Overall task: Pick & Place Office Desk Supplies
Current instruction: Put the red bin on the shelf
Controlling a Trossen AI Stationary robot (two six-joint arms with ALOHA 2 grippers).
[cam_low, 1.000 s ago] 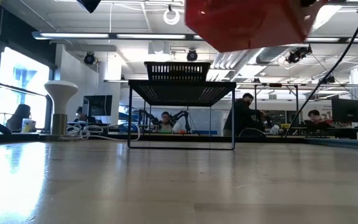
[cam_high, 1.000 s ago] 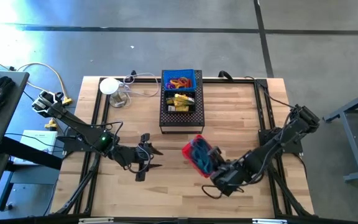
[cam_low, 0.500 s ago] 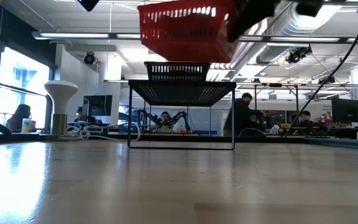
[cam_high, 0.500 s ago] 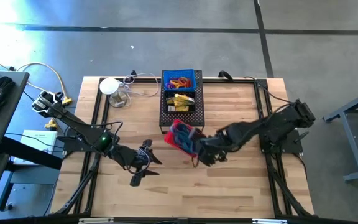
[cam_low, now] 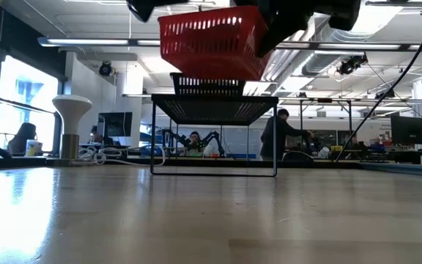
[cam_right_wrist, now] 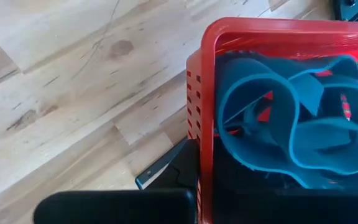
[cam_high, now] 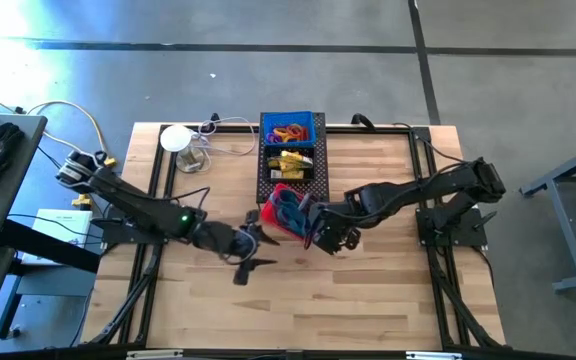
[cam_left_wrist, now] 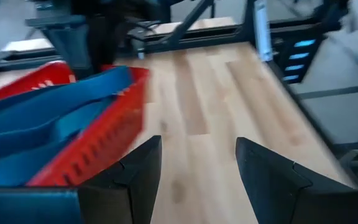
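— Whereabouts of the right gripper (cam_high: pixel 315 230)?
— Near the middle of the table (cam_high: pixel 388 300), at the 4 o'clock side of a red basket (cam_high: pixel 280 212). Jaws pinching the basket's wall, one finger inside and one outside.
— Resting on the wood?
— No. Held up in the air, well above the tabletop in the low view.
— And inside?
— Stuffed with broad blue bands (cam_right_wrist: pixel 291 137), looped and folded over one another.
— Left gripper (cam_high: pixel 251 248)?
— Just off the basket at 7 o'clock, near it but not touching. Fingers (cam_left_wrist: pixel 138 180) half open, gripping nothing, pointed at the basket's side.
— Other supplies?
— At 12 o'clock from the basket, in a black mesh organizer (cam_high: pixel 264 165) raised on thin legs. Small rubber bands (cam_high: pixel 288 131) in red, orange and purple in its far blue section. Yellow pieces (cam_high: pixel 290 163) in the section next toward the basket.
— Anything else on the table?
— A white mushroom-shaped stand (cam_high: pixel 176 138) at 10 o'clock from the basket, near the far edge, with light cables (cam_high: pixel 223 148) beside it.
— Beyond the table?
— A few people (cam_low: pixel 273 136) far back in the room.
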